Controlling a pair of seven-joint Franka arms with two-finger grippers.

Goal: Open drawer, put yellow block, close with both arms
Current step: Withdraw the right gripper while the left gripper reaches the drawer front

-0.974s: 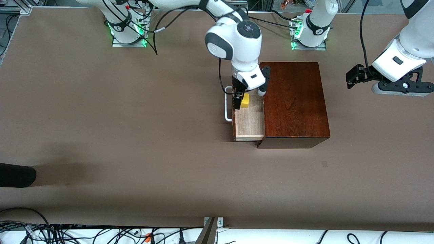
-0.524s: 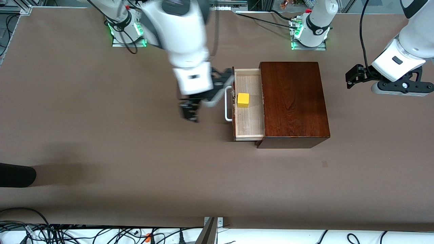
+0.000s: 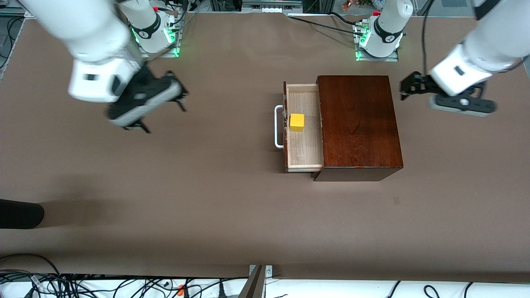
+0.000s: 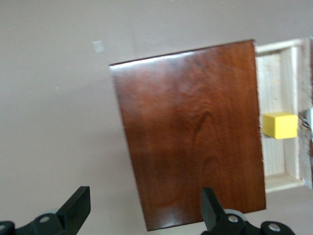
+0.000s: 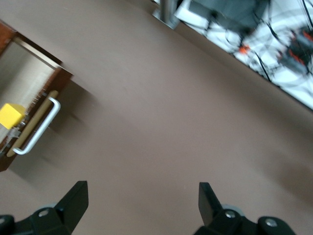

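The drawer point(image 3: 304, 145) stands pulled out of the dark mahogany box point(image 3: 358, 124), its white handle point(image 3: 278, 126) toward the right arm's end. The yellow block point(image 3: 297, 122) lies in the pale tray, close to the drawer front. My right gripper point(image 3: 163, 111) is open and empty, up over bare table well away from the drawer. Its wrist view shows the handle point(image 5: 38, 128) and block point(image 5: 11, 115) past its own gripper point(image 5: 142, 208). My left gripper point(image 3: 408, 87) is open and empty beside the box's end. Its wrist view point(image 4: 145, 210) shows the box top point(image 4: 190, 132) and block point(image 4: 279, 125).
The two arm bases point(image 3: 155, 35) point(image 3: 379, 39) stand at the table's back edge. A dark object point(image 3: 20, 213) juts in at the right arm's end, nearer the front camera. Cables point(image 3: 83, 285) lie along the front edge.
My right gripper has let go of the block in the drawer and swung away toward the right arm's end. My left gripper has moved a little toward the box.
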